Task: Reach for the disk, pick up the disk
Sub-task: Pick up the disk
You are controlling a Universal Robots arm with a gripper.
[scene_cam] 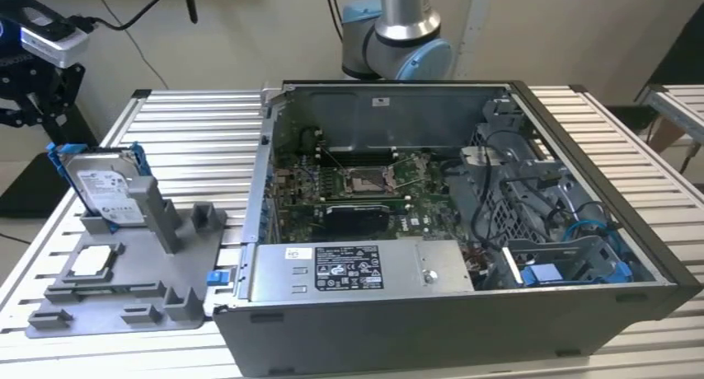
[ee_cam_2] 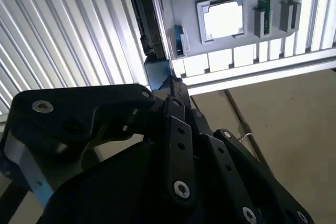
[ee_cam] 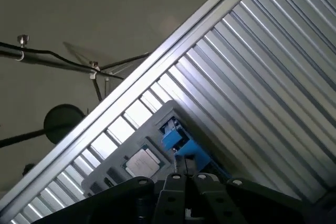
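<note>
Silver disk (scene_cam: 105,188) upright in grey holder (scene_cam: 143,295), exterior view's left; chip (scene_cam: 94,260) nearer, open computer case (scene_cam: 440,338) right. Gripper (ee_cam_2: 168,86) beyond table edge (ee_cam_2: 252,74); claw closed.

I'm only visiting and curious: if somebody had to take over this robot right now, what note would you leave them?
Gripper: holds nothing and is near the table edge at the exterior view's left, apart from the disk.
Disk: stands upright in the grey fixture, beside the open computer case.
Done: the arm is close to the disk's side of the table.
Left: reach not finished; disk not yet gripped or lifted.
</note>
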